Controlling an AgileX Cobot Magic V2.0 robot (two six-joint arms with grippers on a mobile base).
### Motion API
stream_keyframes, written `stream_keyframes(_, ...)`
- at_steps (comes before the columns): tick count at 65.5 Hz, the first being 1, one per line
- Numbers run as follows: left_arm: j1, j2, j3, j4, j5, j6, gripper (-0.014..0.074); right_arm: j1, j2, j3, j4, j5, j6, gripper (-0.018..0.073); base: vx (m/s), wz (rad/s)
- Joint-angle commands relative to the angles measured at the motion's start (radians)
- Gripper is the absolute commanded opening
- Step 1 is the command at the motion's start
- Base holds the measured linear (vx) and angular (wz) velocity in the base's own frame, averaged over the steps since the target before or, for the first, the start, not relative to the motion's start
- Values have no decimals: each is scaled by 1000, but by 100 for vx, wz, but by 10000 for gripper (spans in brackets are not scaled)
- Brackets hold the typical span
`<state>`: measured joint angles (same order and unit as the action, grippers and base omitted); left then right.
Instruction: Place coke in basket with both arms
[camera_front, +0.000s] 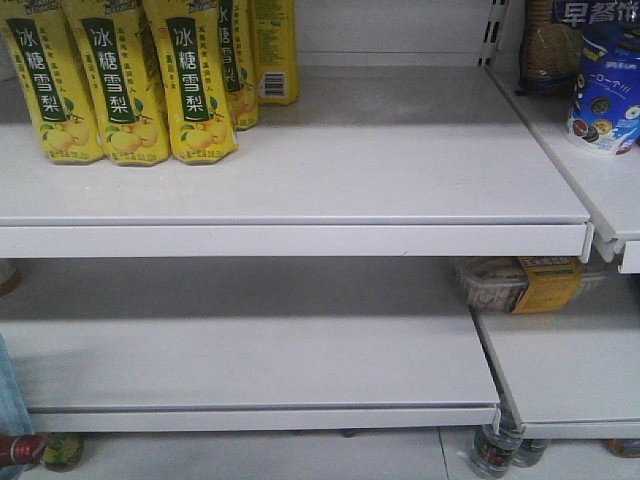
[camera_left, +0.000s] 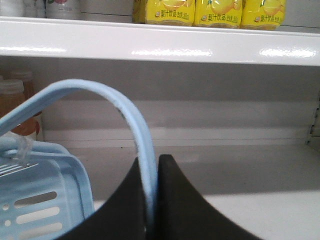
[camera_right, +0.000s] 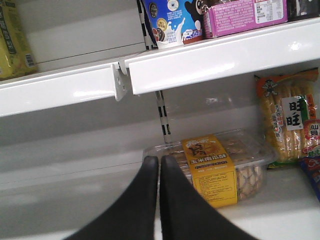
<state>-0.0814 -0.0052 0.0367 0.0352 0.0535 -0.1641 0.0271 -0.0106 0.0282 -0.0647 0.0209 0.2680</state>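
We are observing the left black pincer gripper (camera_left: 151, 200) clamping the thin light blue hoop handle (camera_left: 125, 107) of the light blue rectangular slotted plastic basket (camera_left: 42, 200), which is hanging at lower left before the white metal shelf (camera_left: 160, 45). The right black pincer gripper (camera_right: 159, 200) is showing fingers pressed together, apparently holding nothing, near a clear plastic biscuit box with a yellow label (camera_right: 212, 167).

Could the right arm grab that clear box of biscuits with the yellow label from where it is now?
Probably yes, once it opens: the right pincer is shut and empty, and the clear biscuit box lies just ahead on the open shelf with nothing between them.
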Motion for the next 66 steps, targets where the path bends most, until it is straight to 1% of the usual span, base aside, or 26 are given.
stream_keyframes(1,-2,-22,2,42,-155,40,-6,-5,-18,11,-11,-81,-4,-4,0,0)
stream_keyframes(66,-2,-22,2,42,-155,40,-6,-5,-18,11,-11,-82,-4,-4,0,0)
